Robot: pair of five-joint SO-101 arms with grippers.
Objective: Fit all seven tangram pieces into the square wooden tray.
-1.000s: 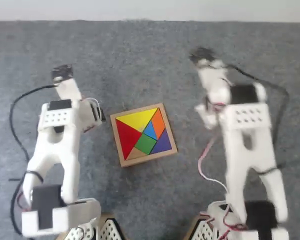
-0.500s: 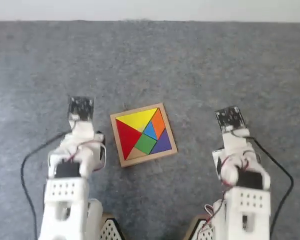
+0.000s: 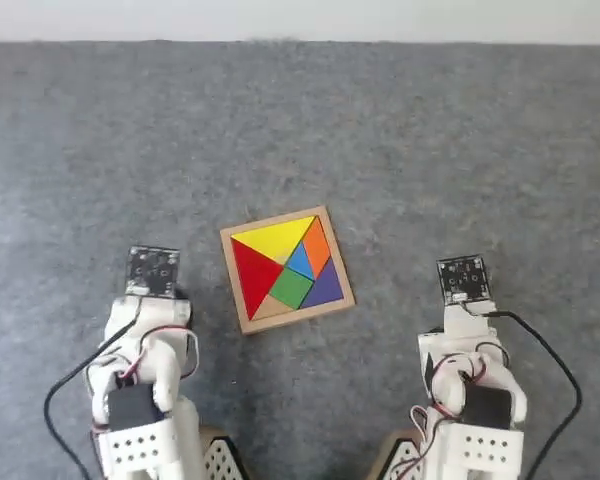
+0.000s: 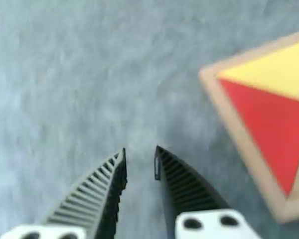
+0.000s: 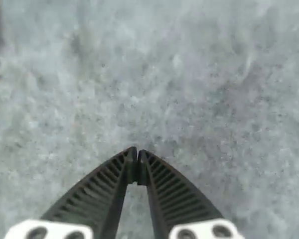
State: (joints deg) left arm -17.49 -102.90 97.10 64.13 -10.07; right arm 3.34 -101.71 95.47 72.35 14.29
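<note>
Centre of the high view: square wooden tray (image 3: pixel 233 282) lies tilted on the grey surface (image 3: pixel 430 130), with all seven tangram pieces (image 3: pixel 250 272) seated flush, so the task looks complete.
Lower corners, high view: left arm (image 3: pixel 145 340) and right arm (image 3: pixel 465 345) are folded near their bases, well apart from the tray, probably parked because nothing is left to place.
Left wrist view: left tool (image 4: pixel 140 149) is narrowly parted and empty, with the tray's corner at the right edge.
Right wrist view: right tool (image 5: pixel 137 150) is closed tip to tip and empty, above the grey surface.

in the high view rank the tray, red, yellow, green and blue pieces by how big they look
1. wooden tray
2. red piece and yellow piece: about alike, can't rank them
3. green piece
4. blue piece
</note>
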